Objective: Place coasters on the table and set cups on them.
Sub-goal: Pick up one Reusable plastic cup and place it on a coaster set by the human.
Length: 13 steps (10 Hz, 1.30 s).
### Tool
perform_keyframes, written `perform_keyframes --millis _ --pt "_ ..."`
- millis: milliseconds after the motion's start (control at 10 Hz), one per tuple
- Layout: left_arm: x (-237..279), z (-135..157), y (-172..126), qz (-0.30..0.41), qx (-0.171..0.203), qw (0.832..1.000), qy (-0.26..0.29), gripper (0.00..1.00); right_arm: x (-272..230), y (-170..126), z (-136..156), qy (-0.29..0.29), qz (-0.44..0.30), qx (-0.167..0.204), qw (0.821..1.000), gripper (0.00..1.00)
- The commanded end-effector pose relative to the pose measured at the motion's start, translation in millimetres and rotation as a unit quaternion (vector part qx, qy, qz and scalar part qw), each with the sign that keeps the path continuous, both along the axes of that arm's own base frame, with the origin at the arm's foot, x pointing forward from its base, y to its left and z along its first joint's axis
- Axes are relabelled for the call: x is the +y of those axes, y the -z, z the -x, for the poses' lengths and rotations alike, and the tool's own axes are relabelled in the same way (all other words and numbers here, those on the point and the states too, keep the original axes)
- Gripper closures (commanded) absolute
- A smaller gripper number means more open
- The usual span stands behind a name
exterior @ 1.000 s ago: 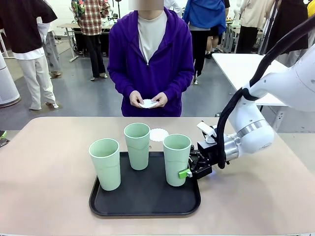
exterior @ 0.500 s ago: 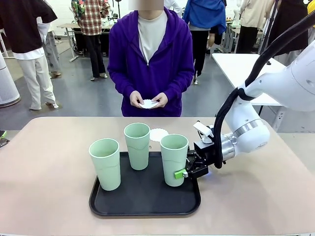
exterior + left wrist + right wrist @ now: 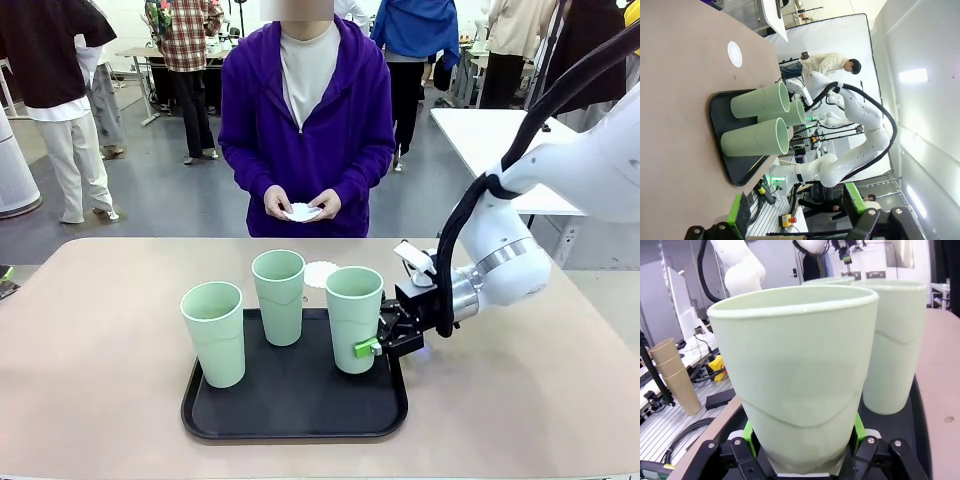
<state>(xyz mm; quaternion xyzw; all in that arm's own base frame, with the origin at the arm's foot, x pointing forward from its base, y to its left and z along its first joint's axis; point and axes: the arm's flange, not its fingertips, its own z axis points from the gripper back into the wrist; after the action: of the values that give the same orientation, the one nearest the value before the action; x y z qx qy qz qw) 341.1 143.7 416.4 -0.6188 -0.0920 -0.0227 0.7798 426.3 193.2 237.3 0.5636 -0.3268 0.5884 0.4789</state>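
Three pale mint-green cups are at the black tray (image 3: 295, 400): the left cup (image 3: 213, 333) and the middle cup (image 3: 279, 297) stand on it. My right gripper (image 3: 372, 340) is shut on the lower part of the right cup (image 3: 354, 318); in the right wrist view this cup (image 3: 795, 370) sits between the green pads (image 3: 751, 432). One white lacy coaster (image 3: 320, 272) lies on the tan table (image 3: 90, 330) behind the tray, half hidden by the held cup. The person holds another coaster (image 3: 302, 211) in both hands. My left gripper (image 3: 797, 220) is open, far from the cups (image 3: 757, 140), with nothing between its fingers.
The person stands at the table's far edge, hands at waist height. A white table (image 3: 490, 135) is behind at the right. Bare tabletop lies left, right and behind the tray. The right wrist view has the other two cups (image 3: 895, 345) close behind the held one.
My right gripper has shut on the right cup and shifted it slightly up and to the left. The other cups, the coaster and the person's hands have not moved.
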Motion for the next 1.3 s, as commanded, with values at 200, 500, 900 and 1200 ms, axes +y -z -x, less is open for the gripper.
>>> perform_keyframes --millis 200,500,900,1200 --pt "1.4 0.8 -1.6 0.006 -0.007 1.0 0.001 0.0 -17.4 -126.4 23.1 0.105 0.007 -0.045 0.993 1.0" --pt "1.4 0.8 -1.6 0.006 -0.007 1.0 0.001 0.0 -18.9 -187.9 23.1 0.142 -0.002 -0.051 0.989 1.0" --pt "1.4 0.8 -1.6 0.006 -0.007 1.0 0.001 0.0 -25.3 -202.1 20.8 0.129 -0.001 -0.063 0.99 1.0" --pt "1.4 0.8 -1.6 0.006 -0.007 1.0 0.001 0.0 -25.3 -202.1 20.8 0.129 -0.001 -0.063 0.99 1.0"
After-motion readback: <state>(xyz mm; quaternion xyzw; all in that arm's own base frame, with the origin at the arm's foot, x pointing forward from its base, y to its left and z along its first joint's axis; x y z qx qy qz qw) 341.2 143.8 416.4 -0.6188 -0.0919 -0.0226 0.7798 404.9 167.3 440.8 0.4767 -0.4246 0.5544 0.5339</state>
